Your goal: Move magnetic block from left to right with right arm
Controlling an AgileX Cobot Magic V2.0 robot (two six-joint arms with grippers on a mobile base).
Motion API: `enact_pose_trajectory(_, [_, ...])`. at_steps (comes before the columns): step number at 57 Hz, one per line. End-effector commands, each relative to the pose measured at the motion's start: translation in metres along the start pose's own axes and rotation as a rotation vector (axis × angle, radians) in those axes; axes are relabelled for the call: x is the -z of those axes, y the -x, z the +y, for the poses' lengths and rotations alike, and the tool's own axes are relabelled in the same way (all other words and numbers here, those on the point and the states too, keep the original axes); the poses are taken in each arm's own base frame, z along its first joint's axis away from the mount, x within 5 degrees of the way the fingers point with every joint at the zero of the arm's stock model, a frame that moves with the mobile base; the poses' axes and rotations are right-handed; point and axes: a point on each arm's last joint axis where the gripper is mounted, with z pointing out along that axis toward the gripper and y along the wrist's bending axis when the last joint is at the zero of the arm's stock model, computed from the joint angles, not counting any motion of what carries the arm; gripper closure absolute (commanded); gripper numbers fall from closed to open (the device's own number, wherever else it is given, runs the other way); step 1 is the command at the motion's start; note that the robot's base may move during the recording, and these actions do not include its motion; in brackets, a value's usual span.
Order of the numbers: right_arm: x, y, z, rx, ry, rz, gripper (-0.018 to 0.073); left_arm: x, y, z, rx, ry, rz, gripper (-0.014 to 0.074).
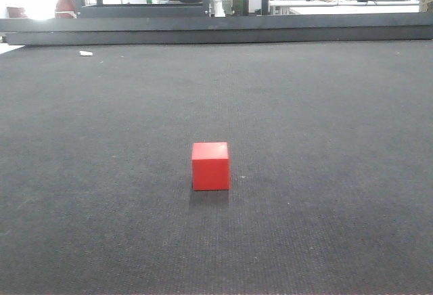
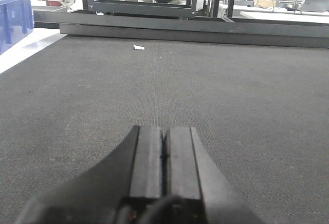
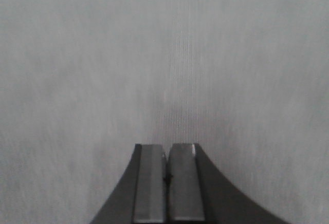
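Only the front view catches the magnetic block [image 1: 210, 166], sitting alone on the dark mat [image 1: 325, 139] just below frame center. Neither wrist cam sees it. Left gripper [image 2: 164, 154] and right gripper [image 3: 166, 165] are both pinched closed, holding nothing.

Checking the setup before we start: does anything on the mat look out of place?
Only a small white scrap lies on the mat near its far edge, left of the cube. The cube sits flat.
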Motion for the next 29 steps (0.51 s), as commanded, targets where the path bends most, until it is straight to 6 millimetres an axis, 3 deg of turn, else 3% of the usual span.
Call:
enact_pose_trajectory(1, [-0.005, 0.023, 0.005, 0.004, 0.013, 0.018, 0.0478, 0.001, 0.005, 0.000, 0.011, -0.005, -0.087, 0.0722])
enact_pose_trajectory(6, [-0.011, 0.030, 0.012, 0.024, 0.040, 0.068, 0.0384, 0.001, 0.005, 0.000, 0.011, -0.005, -0.087, 0.0722])
enact_pose_trajectory(15, [-0.024, 0.042, 0.029, 0.009, 0.067, 0.126, 0.0026, 0.001, 0.005, 0.000, 0.011, -0.005, -0.087, 0.0722])
enact_pose_trajectory(19, [-0.029, 0.046, 0.037, -0.038, 0.069, 0.171, -0.0084, 0.001, 0.005, 0.000, 0.011, -0.005, -0.087, 0.0722])
enact_pose_trajectory(29, [-0.037, 0.060, 0.063, -0.138, 0.092, 0.263, -0.0071, 0.001, 0.005, 0.000, 0.011, -0.005, -0.087, 0.0722])
